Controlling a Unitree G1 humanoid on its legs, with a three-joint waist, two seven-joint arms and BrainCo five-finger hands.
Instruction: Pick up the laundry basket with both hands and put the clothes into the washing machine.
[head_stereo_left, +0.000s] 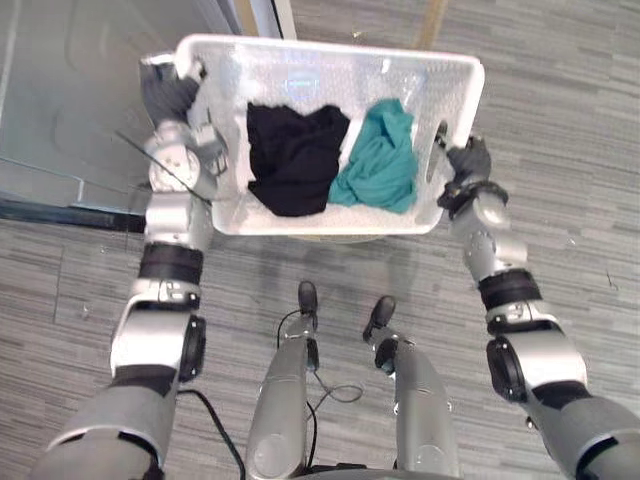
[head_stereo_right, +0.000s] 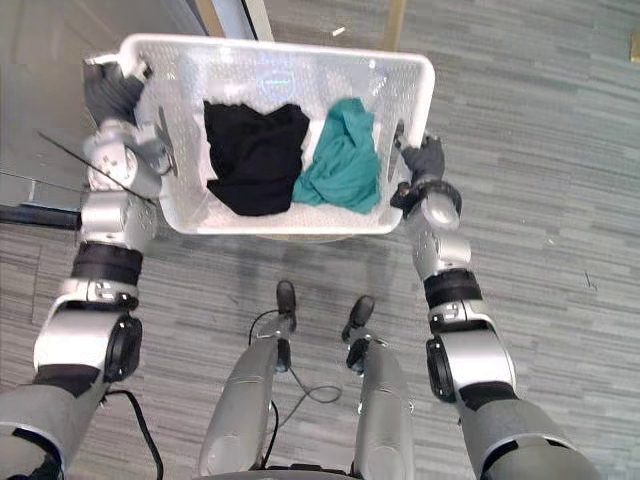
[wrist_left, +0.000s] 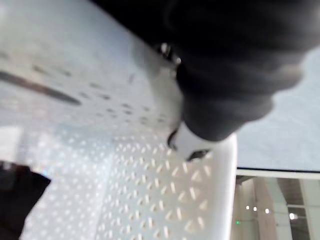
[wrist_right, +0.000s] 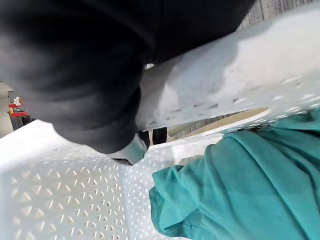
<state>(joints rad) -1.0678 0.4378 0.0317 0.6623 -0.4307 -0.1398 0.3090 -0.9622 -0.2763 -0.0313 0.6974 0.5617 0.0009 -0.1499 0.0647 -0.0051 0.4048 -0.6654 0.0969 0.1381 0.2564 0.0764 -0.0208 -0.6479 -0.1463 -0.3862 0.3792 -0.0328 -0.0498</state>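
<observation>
The left hand and right hand clutch the basket by its ends. Inside, black clothes lie by the left hand, teal clothes by the right.

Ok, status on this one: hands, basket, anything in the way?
Left hand and right hand both shut on white perforated plastic laundry basket, basket lifted. Black garment, teal garment inside. Glass panel beside left hand.

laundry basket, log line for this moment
laundry basket: held up by both sides | left hand: curled on left rim | right hand: curled on right handle | inside: black garment, teal garment
</observation>
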